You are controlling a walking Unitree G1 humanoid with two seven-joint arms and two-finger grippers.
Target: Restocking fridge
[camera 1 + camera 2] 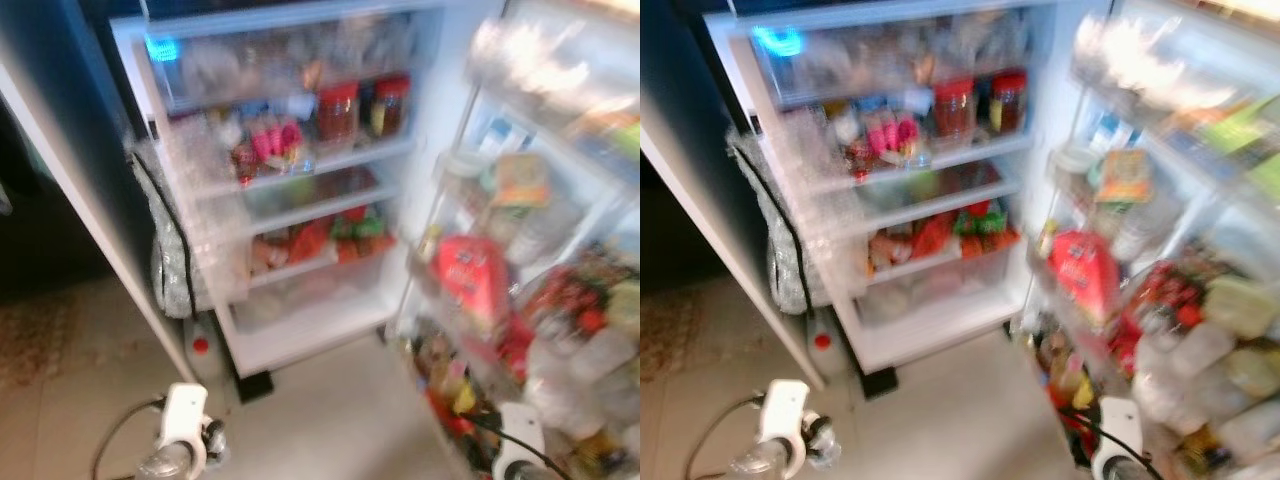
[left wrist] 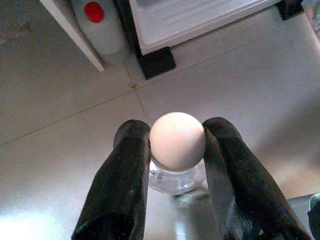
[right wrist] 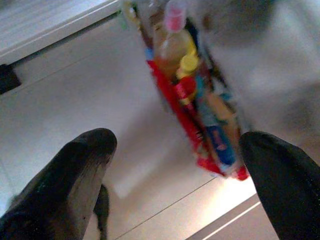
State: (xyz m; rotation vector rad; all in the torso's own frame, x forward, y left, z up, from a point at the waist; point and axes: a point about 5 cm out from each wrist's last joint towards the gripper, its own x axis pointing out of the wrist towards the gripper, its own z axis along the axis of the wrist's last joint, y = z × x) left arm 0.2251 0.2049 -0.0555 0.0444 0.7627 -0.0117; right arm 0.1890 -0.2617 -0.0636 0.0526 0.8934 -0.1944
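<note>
My left gripper [image 2: 177,131] is shut on a small clear bottle [image 2: 176,176] with a pale peach cap [image 2: 177,142], held above the tiled floor in front of the open fridge [image 1: 300,335]. My right gripper [image 3: 177,142] is open with nothing between its fingers, low beside the fridge door's bottom rack [image 3: 200,100] of bottles and packets. The fridge shelves hold two red-lidded jars [image 1: 340,110], pink items [image 1: 272,142] and red and green packets [image 1: 330,238]. Both wrists show at the bottom of the eye views, the left arm [image 1: 185,435] and the right arm [image 1: 520,445]. The eye views are blurred.
The open door [image 1: 500,250] stands to the right, its racks crowded, with a red packet [image 1: 468,280]. A white bottle with a red cap [image 2: 97,22] and a silvery bag [image 1: 170,250] sit left of the fridge by a white panel [image 1: 90,220]. A black fridge foot [image 2: 156,62] rests on the floor.
</note>
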